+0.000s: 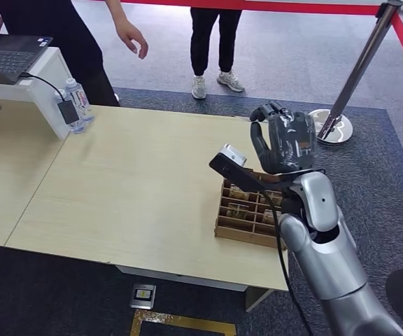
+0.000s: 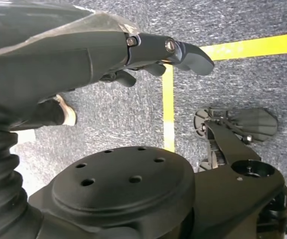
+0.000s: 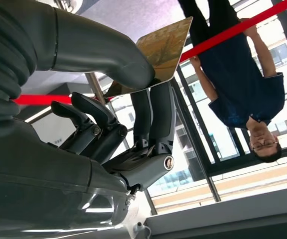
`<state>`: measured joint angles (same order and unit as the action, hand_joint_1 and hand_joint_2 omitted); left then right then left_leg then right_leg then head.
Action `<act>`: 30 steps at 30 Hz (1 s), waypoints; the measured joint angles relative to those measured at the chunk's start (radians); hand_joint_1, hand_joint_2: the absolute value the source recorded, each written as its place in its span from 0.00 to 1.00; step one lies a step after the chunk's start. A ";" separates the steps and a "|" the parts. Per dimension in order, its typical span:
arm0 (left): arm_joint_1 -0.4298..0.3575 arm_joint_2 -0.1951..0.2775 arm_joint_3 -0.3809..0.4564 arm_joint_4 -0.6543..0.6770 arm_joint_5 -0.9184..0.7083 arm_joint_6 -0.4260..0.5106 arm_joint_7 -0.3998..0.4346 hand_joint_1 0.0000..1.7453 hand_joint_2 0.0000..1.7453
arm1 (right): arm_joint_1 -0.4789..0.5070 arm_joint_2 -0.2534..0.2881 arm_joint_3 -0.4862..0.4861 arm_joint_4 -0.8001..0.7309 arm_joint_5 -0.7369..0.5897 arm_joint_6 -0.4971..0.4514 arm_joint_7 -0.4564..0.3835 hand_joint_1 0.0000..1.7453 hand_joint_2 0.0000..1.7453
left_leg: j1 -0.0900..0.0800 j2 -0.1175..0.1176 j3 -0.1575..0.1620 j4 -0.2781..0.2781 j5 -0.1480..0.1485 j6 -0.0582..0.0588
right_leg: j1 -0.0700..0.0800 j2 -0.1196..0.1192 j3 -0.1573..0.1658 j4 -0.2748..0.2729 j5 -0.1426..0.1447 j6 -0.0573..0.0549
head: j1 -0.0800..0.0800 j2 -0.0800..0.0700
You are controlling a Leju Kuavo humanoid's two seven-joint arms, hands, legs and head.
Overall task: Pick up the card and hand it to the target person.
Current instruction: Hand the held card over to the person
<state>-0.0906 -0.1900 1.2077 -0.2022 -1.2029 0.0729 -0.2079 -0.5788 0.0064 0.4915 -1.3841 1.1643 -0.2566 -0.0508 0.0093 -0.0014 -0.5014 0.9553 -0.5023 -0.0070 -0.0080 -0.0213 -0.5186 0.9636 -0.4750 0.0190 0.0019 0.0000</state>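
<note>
Right hand [image 1: 283, 142] is up above the wooden divider box [image 1: 248, 210] on the pale table [image 1: 136, 189] in the head view, with a person's hand [image 1: 132, 35] hanging beyond the far edge. Left wrist view: left hand [image 2: 164, 52] dangles over grey carpet [image 2: 247, 79], fingers loose, holding nothing. Right wrist view: thumb [image 3: 108, 50] and fingers [image 3: 161, 114] pinch the card [image 3: 164, 47], a person in a dark top [image 3: 239, 74] behind it.

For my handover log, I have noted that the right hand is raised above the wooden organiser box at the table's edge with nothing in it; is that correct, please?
Not quite. The right hand is raised above the wooden organiser box at the edge of the table, but it is not bare: the right wrist view shows the card pinched between its thumb and fingers.
</note>
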 joint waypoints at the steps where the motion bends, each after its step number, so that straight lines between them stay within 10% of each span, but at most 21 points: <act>1: 0.000 0.000 -0.001 0.000 -0.003 0.000 0.001 0.00 1.00 | -0.013 0.014 0.003 0.022 -0.004 -0.005 -0.006 1.00 1.00 | 0.000 0.000 0.000 0.000 0.000 0.000 | 0.000 0.000 0.000 0.000 0.000 0.000 | 0.000 0.000; 13: -0.008 0.000 -0.028 0.000 -0.035 0.000 0.014 0.00 1.00 | -0.165 0.238 0.061 0.314 0.001 -0.016 -0.023 1.00 1.00 | 0.000 0.000 0.000 0.000 0.001 -0.001 | 0.000 0.000 -0.001 0.001 0.000 0.000 | 0.000 0.000; 30: -0.008 -0.001 -0.029 0.000 -0.010 0.016 0.032 0.00 1.00 | -0.178 0.333 0.094 0.431 -0.008 -0.035 -0.075 1.00 1.00 | 0.000 0.000 0.000 0.000 0.001 -0.001 | 0.000 0.000 -0.001 0.001 0.000 0.000 | 0.000 0.000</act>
<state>-0.0991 -0.1907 1.1791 -0.2022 -1.2131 0.0888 -0.1755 -0.7565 0.3397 0.5857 -0.9530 1.1561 -0.2917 -0.1263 0.0095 -0.0015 -0.5016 0.9553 -0.5016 -0.0081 -0.0078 -0.0213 -0.5196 0.9646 -0.4753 0.0186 0.0018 0.0000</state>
